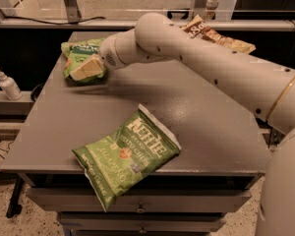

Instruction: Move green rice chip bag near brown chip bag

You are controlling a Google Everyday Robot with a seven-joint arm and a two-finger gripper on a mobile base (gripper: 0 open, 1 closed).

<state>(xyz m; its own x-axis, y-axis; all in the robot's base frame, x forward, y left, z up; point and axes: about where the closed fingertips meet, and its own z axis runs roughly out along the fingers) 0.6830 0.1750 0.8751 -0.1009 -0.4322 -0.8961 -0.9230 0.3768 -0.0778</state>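
The green rice chip bag (77, 53) is at the table's back left, under my gripper (88, 69). The tan fingers (86, 68) are starting to close at its front side, and a shadow lies on the table under it. The brown chip bag (217, 36), dark brown with white lettering and a tan lower end, lies at the back right, partly hidden behind my arm (206, 68). The two bags are far apart.
A larger green Kettle chip bag (125, 154) lies at the front edge of the grey table (211, 132), one corner hanging over. A white pump bottle (9, 84) stands on a low shelf to the left. Drawers are under the table front.
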